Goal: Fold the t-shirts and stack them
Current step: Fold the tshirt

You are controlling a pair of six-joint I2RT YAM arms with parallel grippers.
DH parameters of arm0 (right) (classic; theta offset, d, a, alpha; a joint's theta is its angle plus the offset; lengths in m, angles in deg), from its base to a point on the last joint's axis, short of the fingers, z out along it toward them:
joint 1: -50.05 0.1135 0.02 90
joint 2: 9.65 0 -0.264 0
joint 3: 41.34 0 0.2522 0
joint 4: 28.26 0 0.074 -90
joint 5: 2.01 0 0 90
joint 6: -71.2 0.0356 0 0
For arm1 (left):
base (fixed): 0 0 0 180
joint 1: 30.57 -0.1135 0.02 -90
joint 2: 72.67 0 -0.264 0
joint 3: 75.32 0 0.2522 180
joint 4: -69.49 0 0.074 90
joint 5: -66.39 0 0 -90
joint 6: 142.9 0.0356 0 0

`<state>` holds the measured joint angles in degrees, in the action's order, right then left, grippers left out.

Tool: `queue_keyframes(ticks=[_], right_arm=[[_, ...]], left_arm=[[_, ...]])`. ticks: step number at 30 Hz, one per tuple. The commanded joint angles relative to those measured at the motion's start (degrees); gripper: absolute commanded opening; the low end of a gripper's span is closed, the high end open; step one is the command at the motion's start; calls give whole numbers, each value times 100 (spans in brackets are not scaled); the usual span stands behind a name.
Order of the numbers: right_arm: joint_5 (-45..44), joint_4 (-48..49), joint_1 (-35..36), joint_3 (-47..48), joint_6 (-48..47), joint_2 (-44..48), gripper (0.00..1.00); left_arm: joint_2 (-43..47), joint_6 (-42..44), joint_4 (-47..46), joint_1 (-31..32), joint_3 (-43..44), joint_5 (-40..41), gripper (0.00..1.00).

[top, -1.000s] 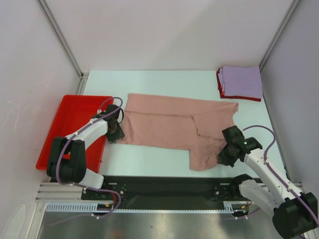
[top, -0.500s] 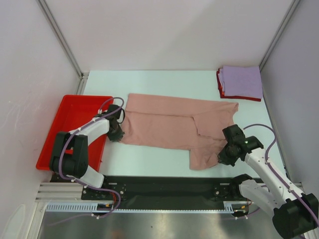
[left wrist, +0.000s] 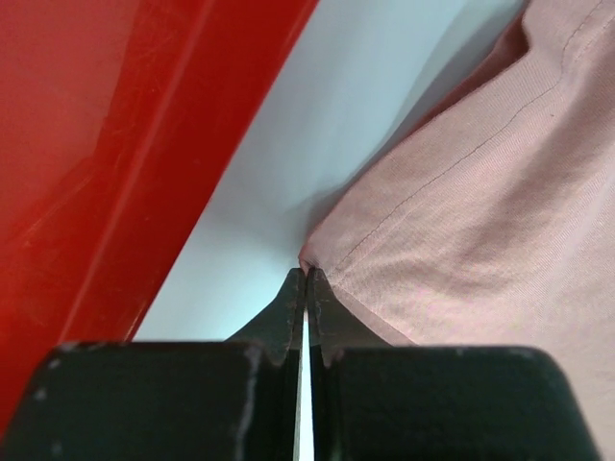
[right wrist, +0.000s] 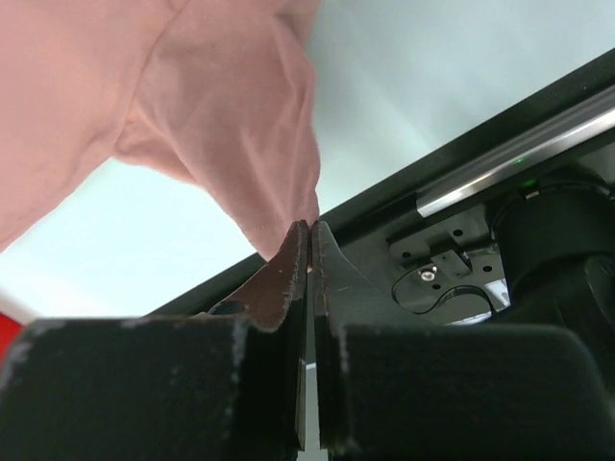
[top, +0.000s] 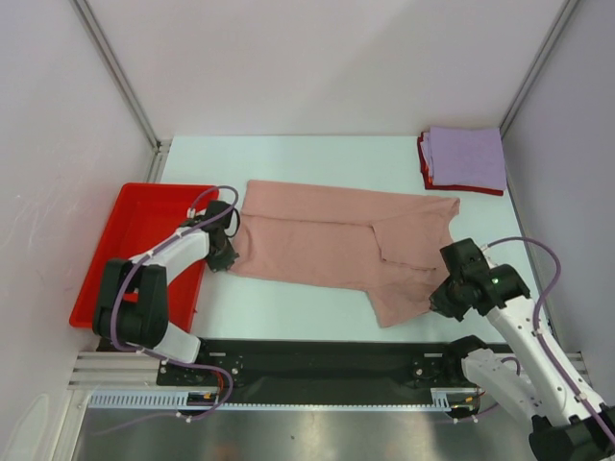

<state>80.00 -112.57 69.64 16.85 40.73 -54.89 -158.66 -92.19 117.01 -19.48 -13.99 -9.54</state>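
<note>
Left gripper (left wrist: 306,279): pinched right together, the fingertips nipping the very corner of the pink t-shirt (top: 327,240) where the stitched hem line ends; it sits low, down at the table (top: 279,163).
Right gripper (right wrist: 309,230): also squeezed tight, with a narrow point of the same pink cloth caught between the tips; the cloth runs down and away from it in a soft cone, clear of the table surface there.
Pink t-shirt, look: dusty pink and soft, a fine knit with one line of stitching near the edge; a plain face is up, lying mostly flat with a few long creases.
Pink t-shirt, place: spread sideways between the two grippers, one end at each; the part nearest the right gripper is a flap drawn towards it, narrowing to the held tip.
Beside the left gripper: a red tray (top: 130,240) just on its outer side, a strip of bare table between tray and shirt.
Beneath the right gripper: the black rail (top: 317,357) at the table's near edge.
Far beyond the right gripper: a folded lavender t-shirt (top: 466,157) lying on a folded red t-shirt (top: 424,161) in the far corner, very close to the pink one.
</note>
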Motion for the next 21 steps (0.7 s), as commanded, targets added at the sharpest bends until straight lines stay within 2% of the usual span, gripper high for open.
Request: queue_keyframes(ticks=[1, 6, 21], right_arm=[[-335, -522, 88, 409, 331, 374, 0], [-247, -636, 123, 436, 419, 849, 0], [-554, -952, 45, 796, 253, 630, 0]], left_arm=[[250, 185, 52, -28, -2, 202, 0], [347, 255, 52, -28, -37, 193, 0], [812, 79, 368, -37, -134, 184, 0]])
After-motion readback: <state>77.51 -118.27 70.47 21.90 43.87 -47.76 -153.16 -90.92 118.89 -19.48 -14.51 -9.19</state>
